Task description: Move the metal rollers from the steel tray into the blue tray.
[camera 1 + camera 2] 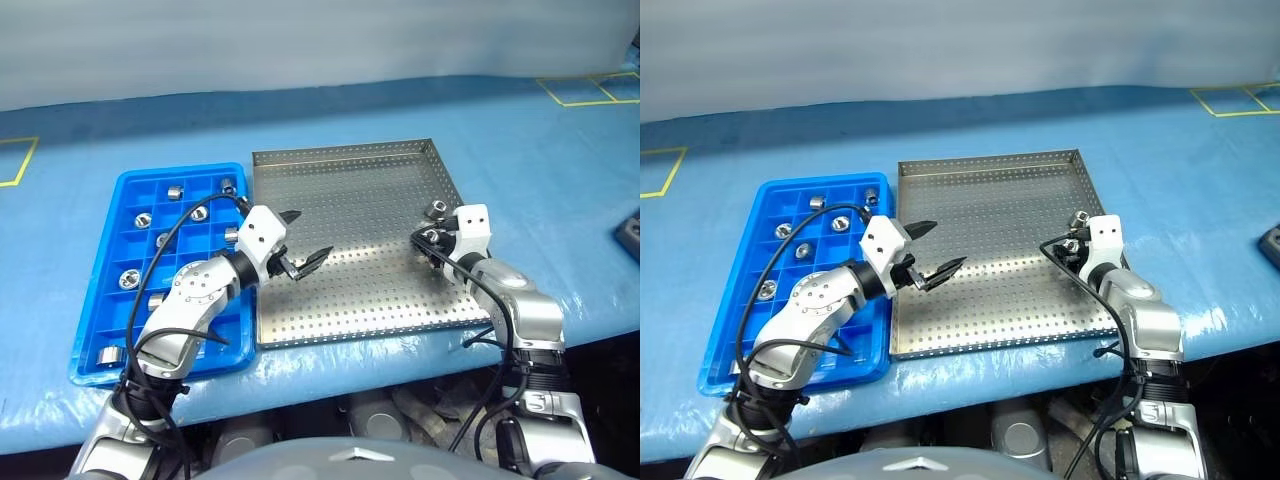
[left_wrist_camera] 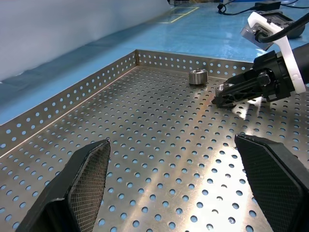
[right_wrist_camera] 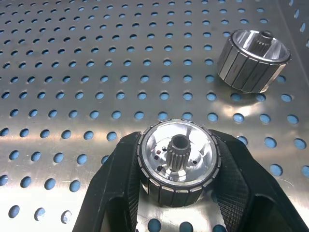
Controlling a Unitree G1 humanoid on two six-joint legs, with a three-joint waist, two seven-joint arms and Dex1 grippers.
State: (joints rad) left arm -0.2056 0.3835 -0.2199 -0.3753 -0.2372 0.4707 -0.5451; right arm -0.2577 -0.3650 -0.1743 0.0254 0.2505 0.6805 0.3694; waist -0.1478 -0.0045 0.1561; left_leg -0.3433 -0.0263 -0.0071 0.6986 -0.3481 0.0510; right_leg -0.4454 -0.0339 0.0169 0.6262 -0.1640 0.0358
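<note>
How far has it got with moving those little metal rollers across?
Mostly done: about nine metal rollers already sit in the blue tray. In hand: the right end effector is shut on one roller on the steel tray. Left: one loose roller beside it. The left end effector hangs open over the steel tray.

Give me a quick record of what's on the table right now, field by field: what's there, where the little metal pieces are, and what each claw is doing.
Surface: blue-covered table
Steel tray: perforated, beside the blue tray
Rollers in steel tray: two near its right edge, one free roller and one gripped roller
Rollers in blue tray: several, spread over separate compartments
Right gripper: shut on the gripped roller, low over the steel tray floor
Left gripper: open, holding nothing, over the steel tray's left part
</note>
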